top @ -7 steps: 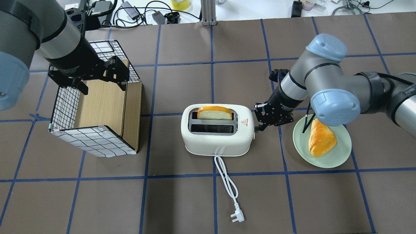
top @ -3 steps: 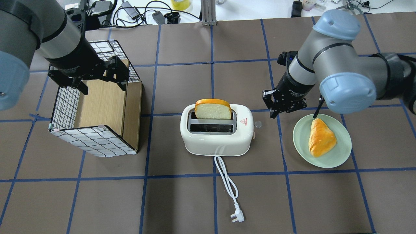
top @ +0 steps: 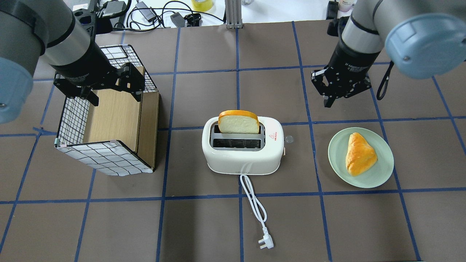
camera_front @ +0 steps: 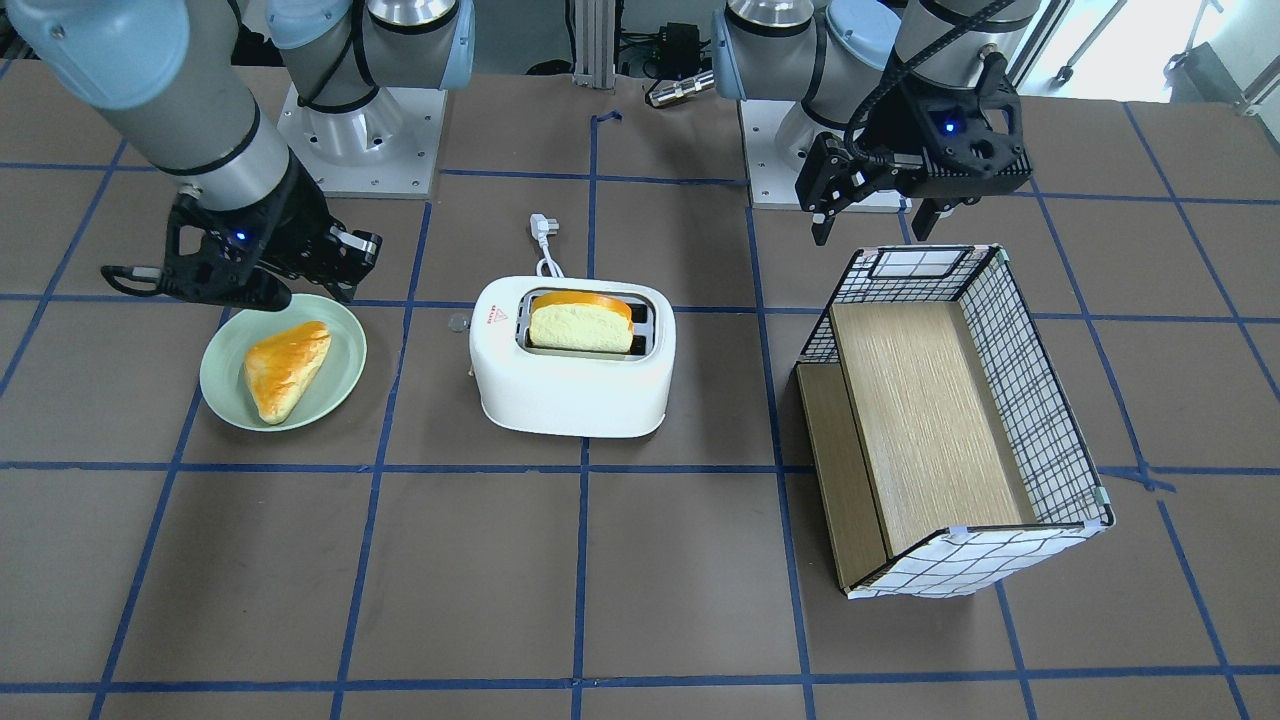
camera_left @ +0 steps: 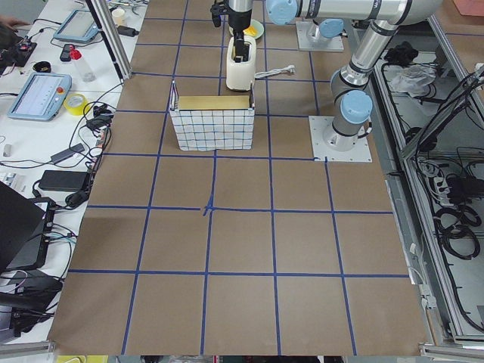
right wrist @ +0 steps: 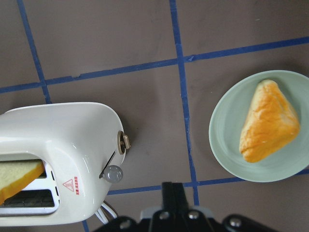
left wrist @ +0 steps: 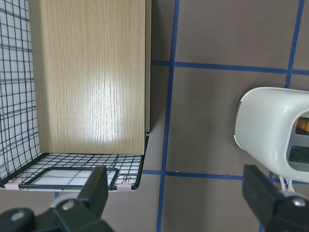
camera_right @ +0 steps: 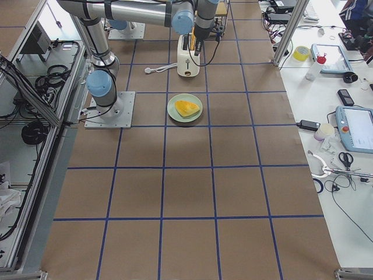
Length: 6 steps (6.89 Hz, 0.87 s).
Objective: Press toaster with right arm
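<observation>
White plastic, the toaster [top: 243, 149] is sitting centrally on the surface [top: 204, 225], long axis running left-right, its lever knob [top: 288, 138] jutting from the end nearest the right claw [top: 327, 102]. That claw, fingers together, is hovering beyond and right of the knob above bare surface, with the plate [top: 382, 171] nearby. The left claw [top: 116, 95], fingers apart, is hanging over the basket [top: 105, 156], farther off.

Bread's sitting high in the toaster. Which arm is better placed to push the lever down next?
Right. Its shut black pincer hangs on the side of the white rounded toaster that carries the lever knob. The left pincer is over the wire-grid box, beyond the toaster's other end.
</observation>
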Each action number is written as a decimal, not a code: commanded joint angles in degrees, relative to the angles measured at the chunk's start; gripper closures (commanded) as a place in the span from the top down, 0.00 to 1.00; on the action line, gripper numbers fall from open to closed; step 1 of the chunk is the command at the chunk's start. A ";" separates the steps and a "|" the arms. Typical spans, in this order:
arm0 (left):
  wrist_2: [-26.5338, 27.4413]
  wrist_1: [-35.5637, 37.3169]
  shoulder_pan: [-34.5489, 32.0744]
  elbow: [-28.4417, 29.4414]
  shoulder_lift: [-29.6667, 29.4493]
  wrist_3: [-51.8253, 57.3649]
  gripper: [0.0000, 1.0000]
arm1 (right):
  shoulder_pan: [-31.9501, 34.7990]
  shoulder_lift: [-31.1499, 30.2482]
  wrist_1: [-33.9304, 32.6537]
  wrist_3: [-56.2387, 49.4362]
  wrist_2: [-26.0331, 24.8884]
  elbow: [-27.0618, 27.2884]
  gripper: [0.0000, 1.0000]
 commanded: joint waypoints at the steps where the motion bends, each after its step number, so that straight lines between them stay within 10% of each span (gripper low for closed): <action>1: -0.09 0.00 0.00 0.00 0.00 0.00 1.00 | 0.09 -0.19 4.61 -0.44 -3.06 -7.85 0.03; 3: -0.09 0.00 0.00 0.00 0.00 0.00 1.00 | 0.09 -0.28 4.34 -0.71 -6.82 -7.42 0.81; 6: 0.00 0.00 0.00 0.00 0.00 0.00 1.00 | 0.44 -0.63 -1.44 -2.91 -4.30 -7.95 1.00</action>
